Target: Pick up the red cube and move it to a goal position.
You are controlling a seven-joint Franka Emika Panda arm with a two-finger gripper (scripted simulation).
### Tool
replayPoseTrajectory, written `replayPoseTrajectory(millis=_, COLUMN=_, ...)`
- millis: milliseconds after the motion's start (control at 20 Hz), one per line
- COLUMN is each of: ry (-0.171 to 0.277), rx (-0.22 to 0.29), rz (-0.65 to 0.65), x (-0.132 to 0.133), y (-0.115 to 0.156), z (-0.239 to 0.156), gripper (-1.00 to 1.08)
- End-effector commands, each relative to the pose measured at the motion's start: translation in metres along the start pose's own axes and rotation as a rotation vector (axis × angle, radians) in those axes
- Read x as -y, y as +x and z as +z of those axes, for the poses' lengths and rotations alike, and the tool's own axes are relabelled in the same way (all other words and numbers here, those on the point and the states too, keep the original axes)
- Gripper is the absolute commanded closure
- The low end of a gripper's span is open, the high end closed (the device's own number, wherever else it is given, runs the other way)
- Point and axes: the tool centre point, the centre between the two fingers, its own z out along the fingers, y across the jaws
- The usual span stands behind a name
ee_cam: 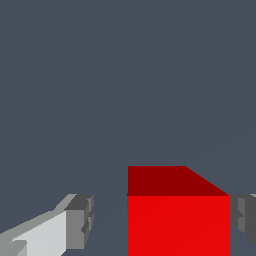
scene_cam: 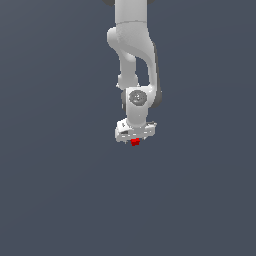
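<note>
End effector (ee_cam: 162, 220) open around red cube (ee_cam: 177, 222), one-sided finger gap plain only in wrist view.

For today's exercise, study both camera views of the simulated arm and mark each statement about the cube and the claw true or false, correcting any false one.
1. The red cube lies between the two fingers of the claw. True.
2. The cube is blue. False: it is bright red, the only red thing in view.
3. In the wrist view, a gap shows between the cube and one finger. True: the finger on the other side sits right at the cube's edge, and contact there cannot be judged.
4. In the exterior view, the cube sits far off to the side of the arm. False: it shows directly beneath the white claw head.
5. Several other objects surround the cube. False: only plain grey background shows around it.
</note>
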Motion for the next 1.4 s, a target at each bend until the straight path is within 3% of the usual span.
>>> replayPoseTrajectory(millis=0, ry=0.0, rx=-0.001, rz=-0.002, x=0.0, y=0.0, z=0.002, gripper=-0.92)
replayPoseTrajectory(millis=50, ry=0.0, rx=-0.001, rz=-0.002, x=0.0, y=0.0, z=0.002, gripper=1.08)
replayPoseTrajectory(millis=800, ry=0.0, rx=-0.001, rz=-0.002, x=-0.001, y=0.0, z=-0.005, gripper=1.08)
replayPoseTrajectory(millis=1350, ry=-0.001, rx=-0.001, rz=-0.003, x=-0.013, y=0.001, z=-0.067, gripper=1.08)
